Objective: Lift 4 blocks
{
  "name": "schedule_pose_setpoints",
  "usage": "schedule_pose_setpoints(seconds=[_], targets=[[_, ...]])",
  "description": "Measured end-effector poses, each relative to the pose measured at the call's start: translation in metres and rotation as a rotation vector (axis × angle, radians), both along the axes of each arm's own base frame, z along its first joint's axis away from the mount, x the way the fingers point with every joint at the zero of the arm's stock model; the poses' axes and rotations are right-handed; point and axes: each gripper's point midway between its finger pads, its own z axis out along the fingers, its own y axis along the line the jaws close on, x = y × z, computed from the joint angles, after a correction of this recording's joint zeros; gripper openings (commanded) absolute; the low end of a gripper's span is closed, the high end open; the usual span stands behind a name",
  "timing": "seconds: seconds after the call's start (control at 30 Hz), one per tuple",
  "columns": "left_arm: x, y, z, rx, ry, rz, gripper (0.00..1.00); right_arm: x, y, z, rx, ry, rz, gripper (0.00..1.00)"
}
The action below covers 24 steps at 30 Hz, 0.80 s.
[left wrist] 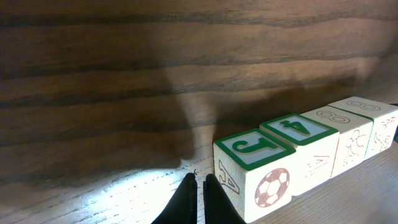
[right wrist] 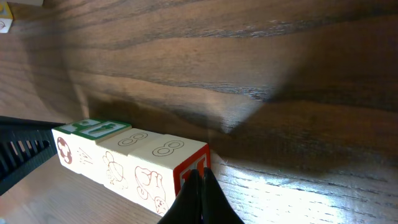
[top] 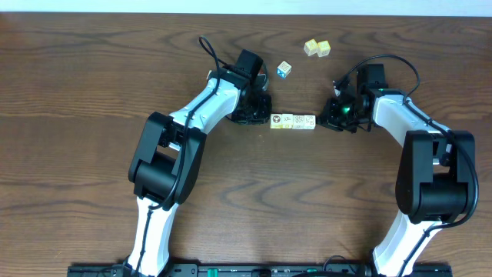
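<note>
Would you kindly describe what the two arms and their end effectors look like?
Both the left arm and right arm have white rounded links with bulky black joint housings and looping black cables near the wrists. The left end effector and right end effector are black with slim tapered fingers; a small green light glows by the right one.

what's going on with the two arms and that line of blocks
Four blocks sit in a tight row on the table. The left gripper is shut and set at the end with the green J. The right gripper is shut at the opposite, red-edged end. They look set to pinch the row between them and lift it; it seems not yet off the table.
</note>
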Motion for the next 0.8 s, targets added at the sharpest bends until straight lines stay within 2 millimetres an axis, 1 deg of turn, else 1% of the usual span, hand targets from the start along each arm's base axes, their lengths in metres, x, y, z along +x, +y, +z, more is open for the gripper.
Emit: schedule_pose_setpoints(seconds=[0.4, 0.8], targets=[[-0.0005, -0.001, 0.0005, -0.005, 0.001, -0.002, 0.07, 0.0, 0.0005, 0.0003, 0.003, 0.0, 0.001, 0.01], [-0.0028, -0.0037, 0.0019, -0.023, 0.013, -0.008, 0.07, 0.0006, 0.0069, 0.0049, 0.047, -0.009, 0.013, 0.01]])
